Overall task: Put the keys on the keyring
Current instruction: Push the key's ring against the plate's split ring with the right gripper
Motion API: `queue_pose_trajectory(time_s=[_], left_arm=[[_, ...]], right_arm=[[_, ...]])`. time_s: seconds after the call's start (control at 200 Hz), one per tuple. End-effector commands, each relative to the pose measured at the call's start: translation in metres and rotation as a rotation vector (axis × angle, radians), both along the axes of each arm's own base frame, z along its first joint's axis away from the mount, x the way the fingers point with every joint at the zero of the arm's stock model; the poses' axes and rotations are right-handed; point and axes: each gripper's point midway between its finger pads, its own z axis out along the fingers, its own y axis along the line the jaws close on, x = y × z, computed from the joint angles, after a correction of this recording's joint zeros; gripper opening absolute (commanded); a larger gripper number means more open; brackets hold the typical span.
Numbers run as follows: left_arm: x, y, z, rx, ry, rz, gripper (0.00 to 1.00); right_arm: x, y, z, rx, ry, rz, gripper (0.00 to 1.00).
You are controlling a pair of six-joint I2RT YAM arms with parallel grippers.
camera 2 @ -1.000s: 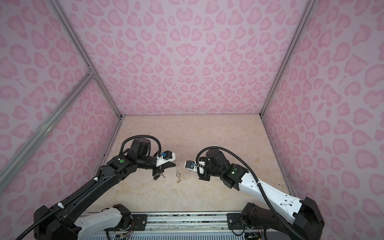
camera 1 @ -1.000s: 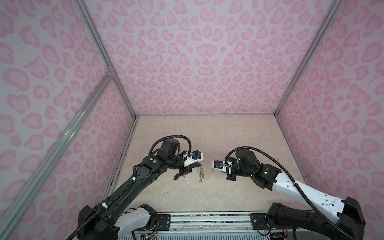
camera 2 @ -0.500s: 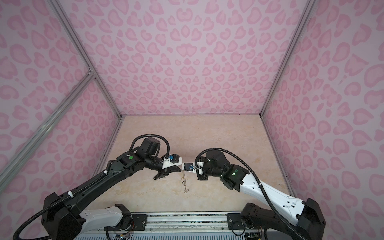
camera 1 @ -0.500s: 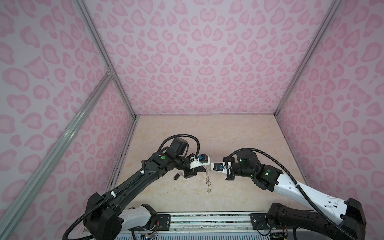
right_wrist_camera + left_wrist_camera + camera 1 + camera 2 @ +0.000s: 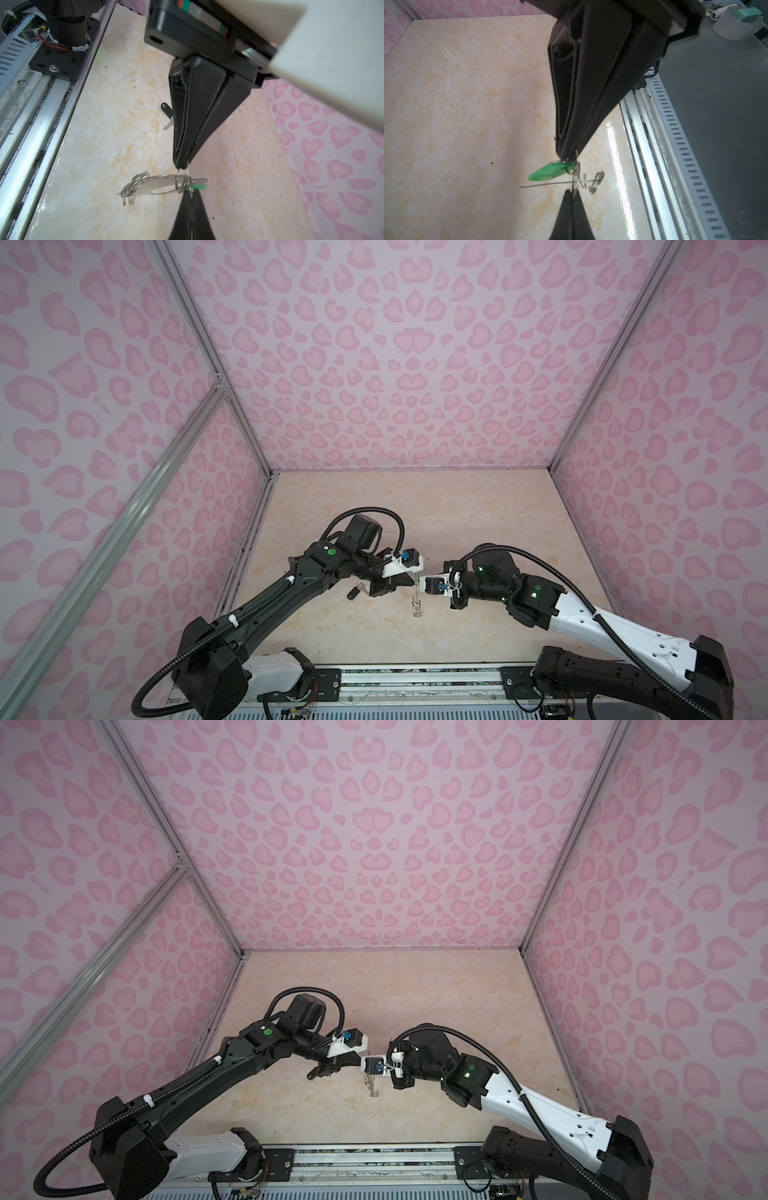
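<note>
Two keys: where do they stand? — OPERATOR

One, the green-tagged key (image 5: 550, 171), hangs in mid-air at the tip of your right gripper, jaws pressed together on its end. The black-tagged key (image 5: 166, 109) lies flat on the table (image 5: 457, 510), near your left gripper, untouched. — SPOTTER

And the keyring? — OPERATOR

Your keyring (image 5: 160, 185) hangs between the two grippers, held up off the table, spare wire rings (image 5: 135, 185) bunched at its low end; whether the lowest brush the surface cannot be told. Your left gripper meets the right tip to tip, jaws shut on one wire ring at the plate's edge. That pinch, by the look of it, steadies the ring so the green-tagged key can be worked onto it. Whether the key is already threaded cannot be told: the wires cross too closely. — SPOTTER

Room to move? — OPERATOR

Plenty toward the back wall (image 5: 415, 406) and to either side, over bare table. The tight spots are the rail (image 5: 654, 145) along the table's near edge and the meeting point itself, where the two tips have almost no gap. Draw apart along the ring's line, I'd judge, not sideways, or the plate may swing. The black-tagged key lies within easy reach for the second pass. — SPOTTER
</note>
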Motion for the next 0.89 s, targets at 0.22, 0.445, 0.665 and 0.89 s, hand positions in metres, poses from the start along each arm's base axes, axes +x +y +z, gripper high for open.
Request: queue_pose_trajectory(time_s=[0.22,0.445,0.665,0.89], left_arm=[[-0.003,-0.002,0.005,0.005,-0.031,-0.027,0.04],[-0.003,-0.003,0.006,0.008,-0.033,-0.033,0.03],[-0.002,-0.003,0.011,0.001,-0.049,-0.033,0.03],[-0.001,-0.003,0.016,-0.016,-0.067,-0.025,0.04]], right_arm=[[-0.005,0.003,0.003,0.005,-0.013,0.037,0.0],[-0.011,0.004,-0.001,-0.023,-0.006,0.069,0.0],[-0.015,0.005,-0.005,-0.047,0.002,0.091,0.0],[-0.018,0.004,-0.01,-0.066,0.01,0.102,0.0]])
